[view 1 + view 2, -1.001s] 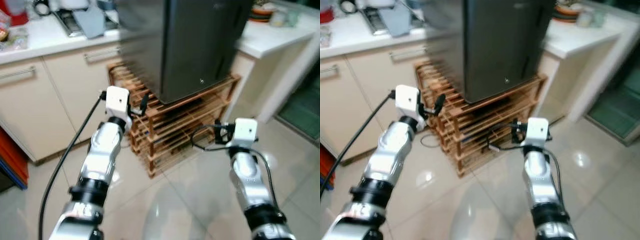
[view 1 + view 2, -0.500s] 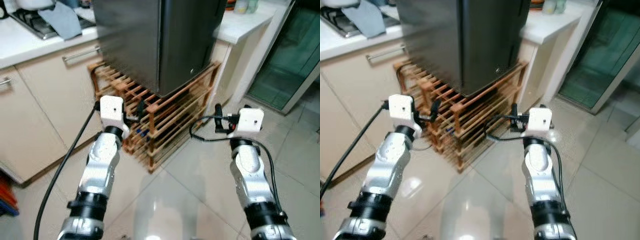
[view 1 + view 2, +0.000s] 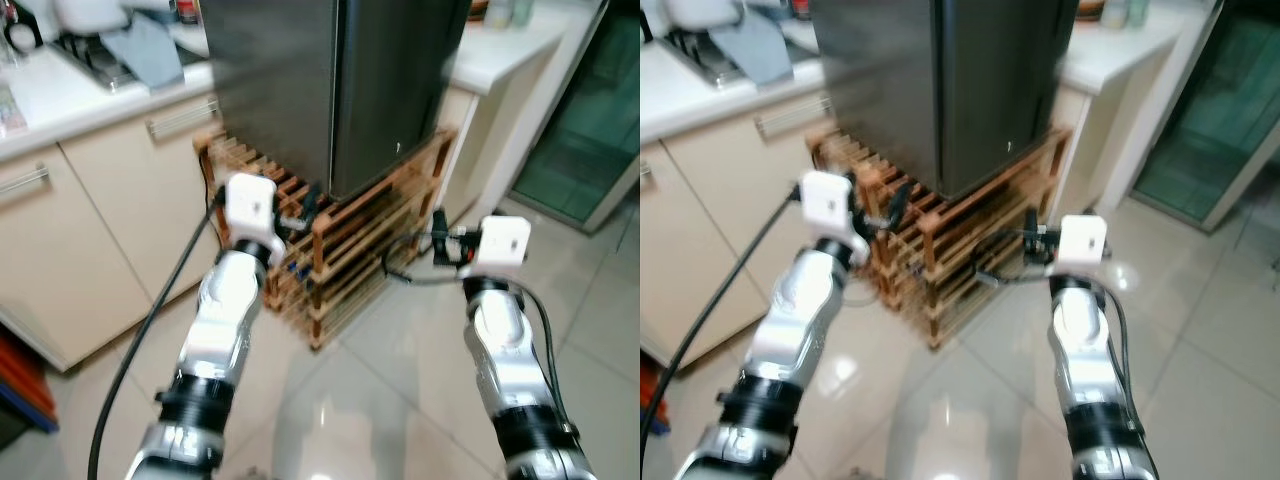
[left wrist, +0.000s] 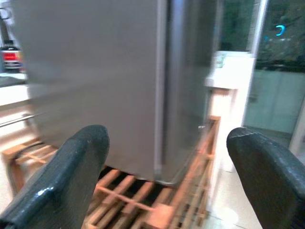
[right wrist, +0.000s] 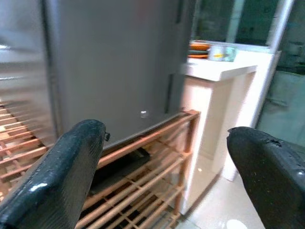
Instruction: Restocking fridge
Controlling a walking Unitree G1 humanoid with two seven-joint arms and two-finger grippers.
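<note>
Here, no lettering is readable (frames are blurred). The dark fridge stands shut on a wooden slatted rack between cream cabinets and a white counter. The left gripper and right gripper hover before it, fingers spread, empty.

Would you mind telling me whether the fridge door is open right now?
No, the fridge is closed: its dark grey door sits flush along the front edge as it stands on the wooden rack.
</note>
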